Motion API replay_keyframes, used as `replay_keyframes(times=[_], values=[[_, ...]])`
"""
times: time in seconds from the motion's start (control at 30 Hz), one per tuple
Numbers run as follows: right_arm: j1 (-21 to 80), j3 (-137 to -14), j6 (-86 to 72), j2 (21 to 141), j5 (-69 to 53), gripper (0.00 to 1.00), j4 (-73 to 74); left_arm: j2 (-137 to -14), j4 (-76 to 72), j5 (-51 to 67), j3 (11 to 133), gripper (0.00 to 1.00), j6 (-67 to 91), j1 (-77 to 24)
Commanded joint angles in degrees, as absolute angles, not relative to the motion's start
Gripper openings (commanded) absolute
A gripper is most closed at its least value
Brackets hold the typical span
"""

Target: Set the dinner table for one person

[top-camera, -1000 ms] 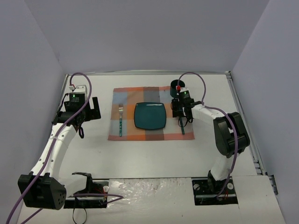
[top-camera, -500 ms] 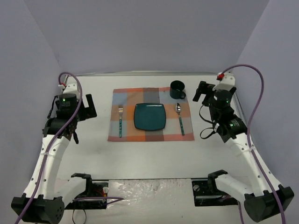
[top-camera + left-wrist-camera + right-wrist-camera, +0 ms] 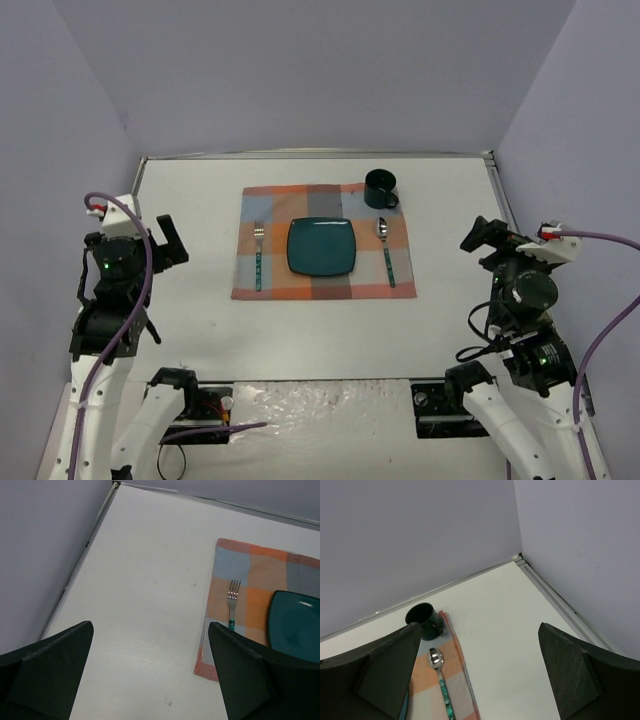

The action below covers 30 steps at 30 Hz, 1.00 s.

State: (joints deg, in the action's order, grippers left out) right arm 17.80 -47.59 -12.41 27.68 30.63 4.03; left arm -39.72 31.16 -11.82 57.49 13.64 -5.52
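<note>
Between the two pincers, on the white desk, a single place setting lay on a plaid placemat of orange, blue and grey. A square teal plate sat at the middle of the placemat. A fork lay on the side nearer the left pincer and a spoon on the side nearer the right pincer. Both utensils had patterned teal handles, with the tines and the bowl pointing away from the arms. A dark mug stood at the placemat's far corner, just beyond the spoon's bowl, ahead and to the left of the right pincer. Both pincers hung above the desk with their jaws spread wide and nothing between them, each near its own side edge and well apart from the setting. Seen from the left pincer, the fork and the plate's edge lay ahead and to the right, with bare desk straight ahead. Seen from the right pincer, the mug and spoon lay ahead and to the left, with the desk's far corner beyond.
</note>
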Motion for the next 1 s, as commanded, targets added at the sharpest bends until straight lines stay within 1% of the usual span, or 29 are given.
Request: replay_keyframes(times=[0.0,0.1,0.2,0.63,0.97], values=[[18.4,-43.7,-13.0,23.4,34.7,1.00,1.6,-36.9,21.5,-13.9,52.7,0.97,11.9,-5.7],[18.4,-42.1,-14.6,22.0,37.2,1.00,1.2,-36.7,19.5,-13.7,50.0,0.97,12.4,-5.7],[18.4,-42.6,-13.3,22.7,37.2,1.00,1.1,-37.5,18.3,-14.4,48.7,0.97,12.2,-5.7],[18.4,-43.2,-12.5,25.8,34.7,1.00,1.1,-38.7,17.3,-14.5,48.6,0.97,11.3,-5.7],[18.4,-43.4,-11.6,25.2,34.2,1.00,1.1,-39.4,16.8,-14.1,48.5,0.97,11.5,-5.9]])
